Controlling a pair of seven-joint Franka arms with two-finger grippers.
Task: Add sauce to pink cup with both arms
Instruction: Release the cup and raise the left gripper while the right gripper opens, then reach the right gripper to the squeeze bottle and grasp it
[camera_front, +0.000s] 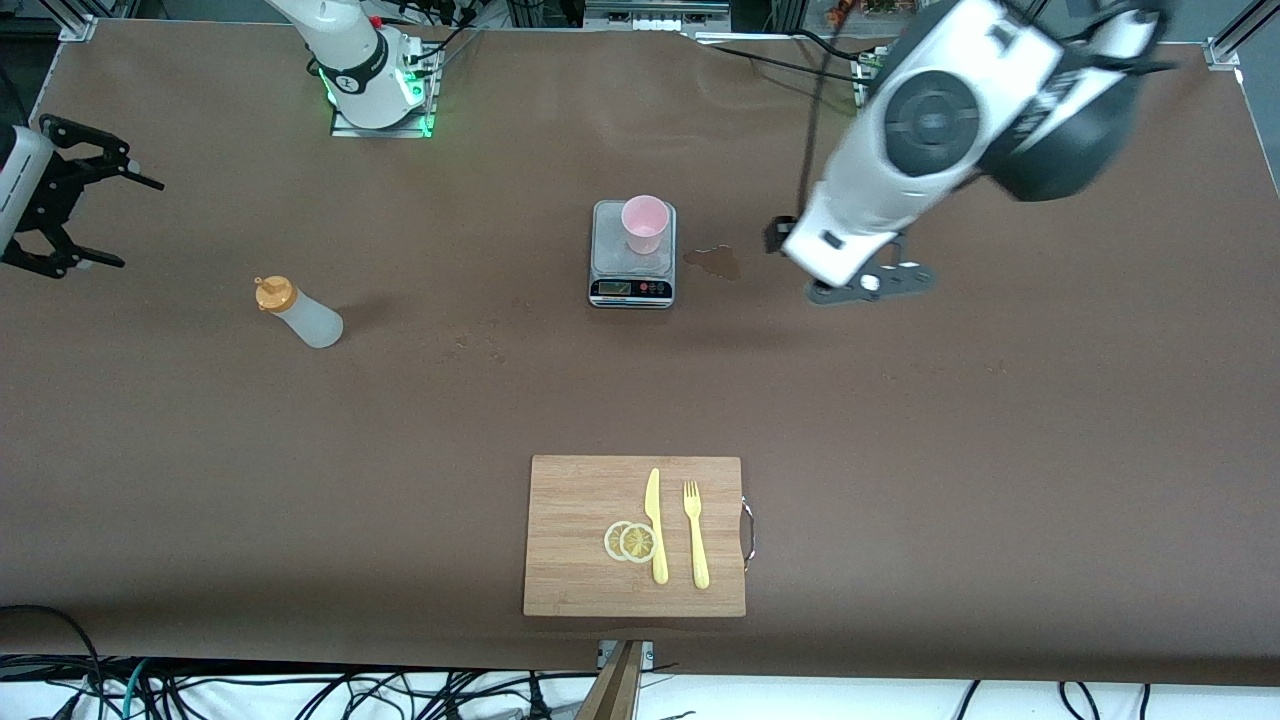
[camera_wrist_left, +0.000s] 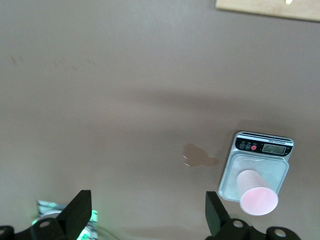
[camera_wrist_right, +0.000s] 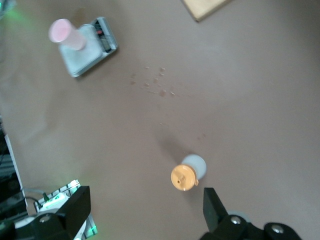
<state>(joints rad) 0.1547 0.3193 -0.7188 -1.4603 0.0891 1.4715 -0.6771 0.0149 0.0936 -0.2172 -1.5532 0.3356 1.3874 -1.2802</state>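
While both grippers, left gripper (camera_front: 868, 284) and right gripper (camera_front: 85, 215), gape empty, one sauce (camera_front: 298, 312), one pink cup (camera_front: 643, 223) stand.

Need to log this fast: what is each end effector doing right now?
Left end effector: open, holding nothing, over bare table beside the grey scale.
Right end effector: open, holding nothing.

Translucent pink cup (camera_front: 644, 223), upright on the scale (camera_front: 632, 283), upper centre of frame. Whitish sauce bottle (camera_front: 300, 312), orange-capped, standing upright at middle left.
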